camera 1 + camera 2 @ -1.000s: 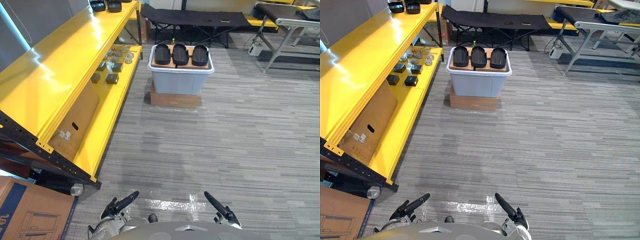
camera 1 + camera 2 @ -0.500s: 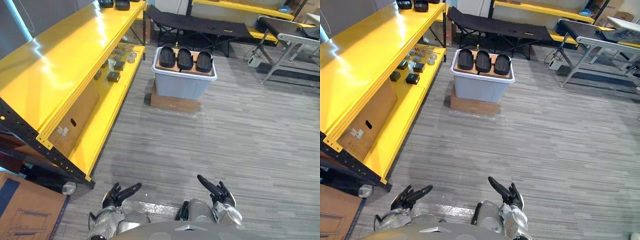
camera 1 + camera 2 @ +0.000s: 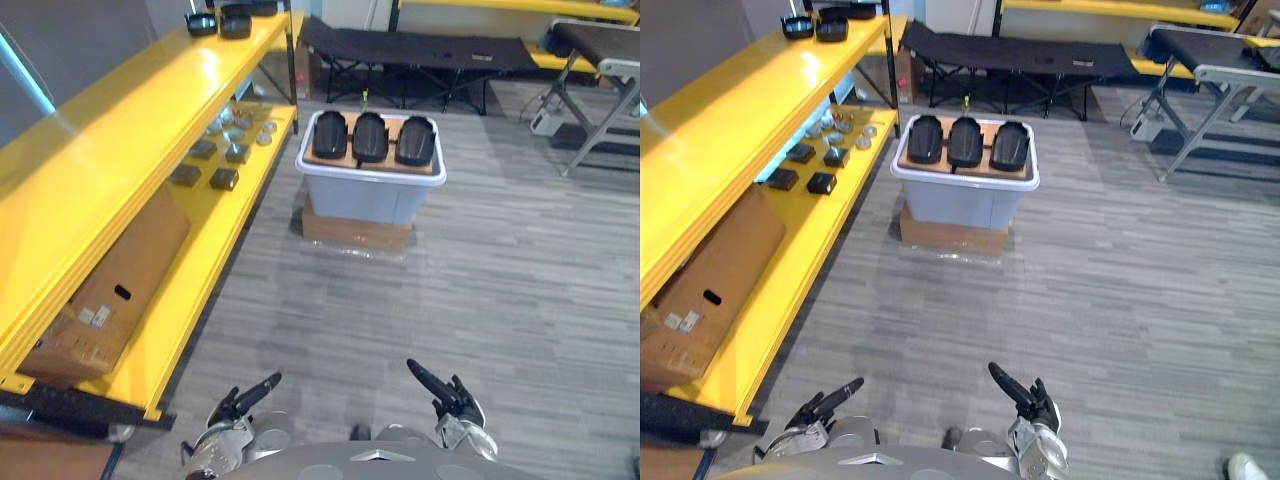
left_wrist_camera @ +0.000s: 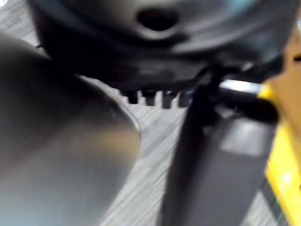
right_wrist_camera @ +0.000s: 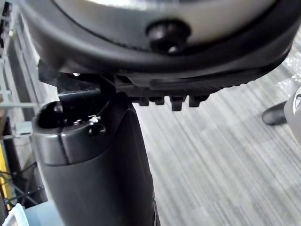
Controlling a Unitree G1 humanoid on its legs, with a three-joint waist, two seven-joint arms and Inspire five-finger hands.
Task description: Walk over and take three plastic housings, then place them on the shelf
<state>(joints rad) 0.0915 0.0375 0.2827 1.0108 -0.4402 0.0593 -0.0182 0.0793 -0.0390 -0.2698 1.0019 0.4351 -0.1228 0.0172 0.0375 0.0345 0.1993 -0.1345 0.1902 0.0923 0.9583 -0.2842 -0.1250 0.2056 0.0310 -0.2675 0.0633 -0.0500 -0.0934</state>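
Note:
Three black plastic housings point(image 3: 330, 135) point(image 3: 370, 137) point(image 3: 415, 141) lie side by side on a wooden board atop a grey bin point(image 3: 365, 198), a few steps ahead on the floor. The bin rests on a flat cardboard box point(image 3: 355, 232). My left hand point(image 3: 240, 400) and right hand point(image 3: 445, 395) hang low in front of me, far from the bin. Both are open with straight fingers and hold nothing. The yellow shelf point(image 3: 120, 130) runs along my left side.
The lower shelf board point(image 3: 215, 240) carries several small dark parts point(image 3: 222, 178) and a long cardboard box point(image 3: 110, 290). A few black items point(image 3: 220, 20) sit at the top shelf's far end. A black cot point(image 3: 420, 50) and a grey metal table point(image 3: 600, 70) stand behind the bin. A person's shoe point(image 3: 1240, 465) is by my right.
The whole picture has shifted as I walk; the bin with the housings stands a little nearer. Both hands stay low and open.

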